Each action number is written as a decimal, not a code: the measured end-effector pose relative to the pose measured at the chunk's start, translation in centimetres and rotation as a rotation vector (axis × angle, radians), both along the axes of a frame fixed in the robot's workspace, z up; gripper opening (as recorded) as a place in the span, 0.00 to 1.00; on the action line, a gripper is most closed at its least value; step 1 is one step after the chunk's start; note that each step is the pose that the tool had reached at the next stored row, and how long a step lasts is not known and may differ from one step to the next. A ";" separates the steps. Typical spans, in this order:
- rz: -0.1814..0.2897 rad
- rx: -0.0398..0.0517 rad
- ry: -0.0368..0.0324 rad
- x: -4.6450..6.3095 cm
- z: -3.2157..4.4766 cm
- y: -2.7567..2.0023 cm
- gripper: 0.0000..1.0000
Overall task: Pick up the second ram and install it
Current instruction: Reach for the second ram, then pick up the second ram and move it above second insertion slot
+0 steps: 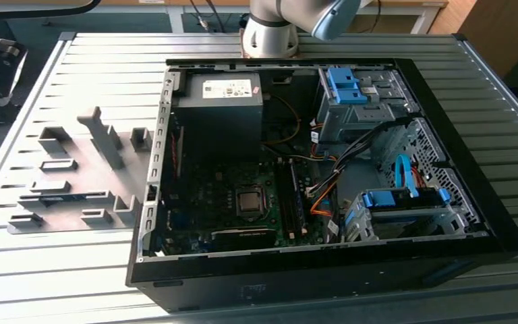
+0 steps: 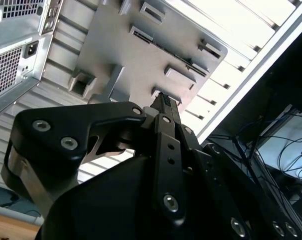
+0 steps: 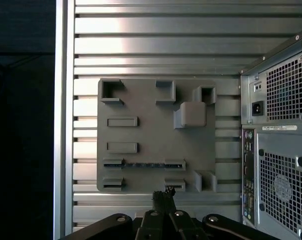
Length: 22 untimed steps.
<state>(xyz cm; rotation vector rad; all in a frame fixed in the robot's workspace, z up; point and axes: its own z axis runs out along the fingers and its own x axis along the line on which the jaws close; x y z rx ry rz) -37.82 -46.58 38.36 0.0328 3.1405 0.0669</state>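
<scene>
A slatted metal table (image 1: 475, 81) carries an open computer case (image 1: 502, 223). Inside the case sit a power supply (image 1: 218, 108), a motherboard (image 1: 205, 196), loose cables (image 1: 326, 192) and drive cages with blue latches (image 1: 342, 84).

Just beside the case, on the exterior view's left, lies a grey bracket plate (image 1: 79, 169). The second ram (image 3: 143, 164) stands on its long edge on that plate, seated between two slotted brackets, well apart from the case. It also appears in the exterior view (image 1: 83, 196).

The gripper (image 3: 164, 192) hangs above the plate edge near the ram, touching nothing. Its fingers are pressed together and empty in both wrist views (image 2: 163, 100).
</scene>
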 end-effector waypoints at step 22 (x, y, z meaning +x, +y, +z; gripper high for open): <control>0.103 -0.0009 0.0000 0.0 0.00 -0.03 0.11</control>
